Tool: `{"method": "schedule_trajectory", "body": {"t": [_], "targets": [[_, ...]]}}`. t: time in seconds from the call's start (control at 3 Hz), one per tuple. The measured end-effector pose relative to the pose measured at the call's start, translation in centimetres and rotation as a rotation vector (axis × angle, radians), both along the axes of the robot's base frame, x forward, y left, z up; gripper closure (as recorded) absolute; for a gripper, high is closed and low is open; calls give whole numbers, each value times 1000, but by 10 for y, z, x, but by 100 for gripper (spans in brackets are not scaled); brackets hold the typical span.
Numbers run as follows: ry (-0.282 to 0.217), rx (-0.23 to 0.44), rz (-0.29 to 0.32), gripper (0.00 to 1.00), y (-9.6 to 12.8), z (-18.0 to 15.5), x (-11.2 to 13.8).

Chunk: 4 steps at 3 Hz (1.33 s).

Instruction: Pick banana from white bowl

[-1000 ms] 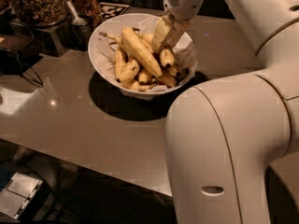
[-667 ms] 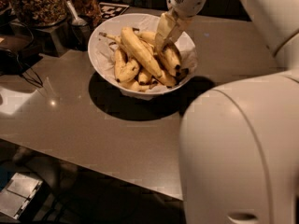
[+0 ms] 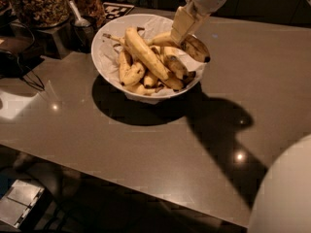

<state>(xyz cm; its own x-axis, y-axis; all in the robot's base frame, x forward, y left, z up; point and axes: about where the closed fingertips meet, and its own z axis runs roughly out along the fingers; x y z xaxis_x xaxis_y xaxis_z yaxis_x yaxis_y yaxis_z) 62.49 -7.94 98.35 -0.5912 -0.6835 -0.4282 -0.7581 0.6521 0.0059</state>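
Note:
The white bowl [image 3: 108, 62] with crumpled paper lining stands at the back of the table and holds several bananas. My gripper [image 3: 182, 29] is over the bowl's right side, its beige fingers [image 3: 179, 22] shut on the banana [image 3: 196, 46]. This banana is yellow with brown blotches and a black tip that points right past the rim. It is held slightly above the pile. The long, cleaner yellow banana [image 3: 144, 53] lies diagonally across the pile, with short stubby bananas [image 3: 131, 74] beneath it.
Clear jars of nuts [image 3: 38, 4] and a metal scoop [image 3: 77, 16] stand at the back left beside the bowl. A black cable [image 3: 25, 79] lies at the left edge. My white body [image 3: 287, 191] fills the lower right corner. A marker tag [image 3: 118, 8] lies behind the bowl.
The gripper has lifted the blotched banana up from the pile toward the bowl's right rim. My white body has slid out of most of the view, to the lower right.

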Motion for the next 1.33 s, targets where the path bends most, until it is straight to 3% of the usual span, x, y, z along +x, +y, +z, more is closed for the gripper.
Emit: {"method": "schedule_trajectory", "body": {"t": [0.67, 1.33], "targets": [[-24, 66, 41, 100, -9, 18, -20], [-74, 152, 43, 100, -35, 46, -33]]}}
